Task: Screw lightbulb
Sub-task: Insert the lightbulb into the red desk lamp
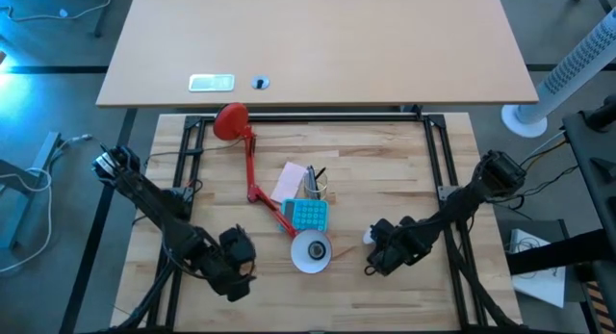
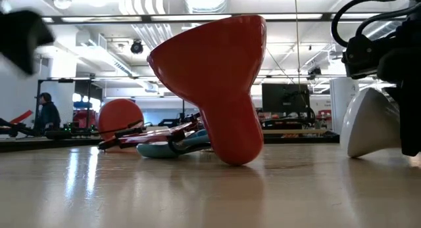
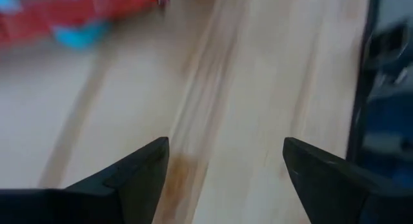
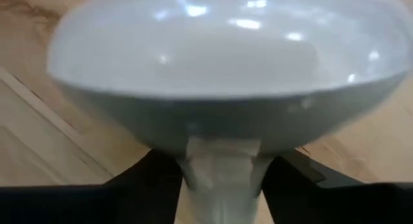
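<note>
Right arm is folded low over the near right part of the pale wooden slatted table (image 1: pixel 385 180), elbow out toward the right edge, with the right gripper (image 1: pixel 377 245) pointing in toward the middle. In the right wrist view its two dark fingers (image 4: pixel 151 175) sit on either side of the narrow neck of the small white mushroom-shaped lightbulb (image 4: pixel 219 82), so it's clamped on the neck with the wide domed head sticking out past the fingertips. From above, only a sliver of white shows at the gripper tip. The bulb is just to the right of the red desk lamp with the white-lined round shade (image 1: pixel 311 251), close but apart.

Left arm is parked near the front left corner, left gripper (image 1: pixel 236 262) with its fingers (image 3: pixel 135 175) spread wide over bare wood, holding nothing.

A turquoise waffle-patterned square thing (image 1: pixel 308 216) and a pink sheet (image 1: pixel 289 183) lie along the lamp's red arm. Open wood between bulb and shade, and plenty behind the right gripper toward the black frame rail (image 1: pixel 438 161)
</note>
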Action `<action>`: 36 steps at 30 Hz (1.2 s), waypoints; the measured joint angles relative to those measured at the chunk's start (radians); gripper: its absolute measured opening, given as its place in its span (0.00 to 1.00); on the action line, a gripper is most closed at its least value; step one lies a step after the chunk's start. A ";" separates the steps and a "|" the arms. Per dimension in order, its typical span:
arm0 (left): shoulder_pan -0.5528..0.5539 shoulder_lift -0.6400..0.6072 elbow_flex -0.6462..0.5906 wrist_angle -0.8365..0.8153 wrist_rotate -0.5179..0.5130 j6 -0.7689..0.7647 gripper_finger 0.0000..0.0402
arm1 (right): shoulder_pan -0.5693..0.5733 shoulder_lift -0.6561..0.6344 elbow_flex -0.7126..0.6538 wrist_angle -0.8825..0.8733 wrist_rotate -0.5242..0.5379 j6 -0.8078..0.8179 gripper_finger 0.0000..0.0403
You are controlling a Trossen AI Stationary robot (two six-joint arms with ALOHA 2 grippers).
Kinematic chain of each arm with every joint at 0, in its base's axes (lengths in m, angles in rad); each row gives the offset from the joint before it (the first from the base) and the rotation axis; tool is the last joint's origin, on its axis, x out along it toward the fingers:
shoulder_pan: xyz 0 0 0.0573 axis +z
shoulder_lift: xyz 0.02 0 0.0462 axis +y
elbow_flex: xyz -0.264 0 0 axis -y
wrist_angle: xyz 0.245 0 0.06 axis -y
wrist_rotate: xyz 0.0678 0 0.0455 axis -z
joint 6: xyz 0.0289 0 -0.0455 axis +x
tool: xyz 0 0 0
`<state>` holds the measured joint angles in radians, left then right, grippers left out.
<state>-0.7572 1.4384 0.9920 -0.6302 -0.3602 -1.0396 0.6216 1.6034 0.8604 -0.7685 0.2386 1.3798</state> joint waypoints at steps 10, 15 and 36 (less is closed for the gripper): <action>0.008 -0.031 0.177 -0.261 -0.197 0.042 0.70 | -0.005 -0.069 0.084 0.001 0.043 -0.143 0.38; 0.010 -0.088 0.180 -0.263 -0.211 0.039 0.70 | -0.005 -0.145 0.145 -0.005 0.158 -0.195 0.36; 0.023 -0.073 0.159 0.256 -0.324 0.443 0.70 | -0.028 -0.107 0.424 0.291 0.311 -0.659 0.36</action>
<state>-0.7339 1.3655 1.1507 -0.3739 -0.6843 -0.5961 0.5940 1.4961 1.2842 -0.4772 0.5498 0.7207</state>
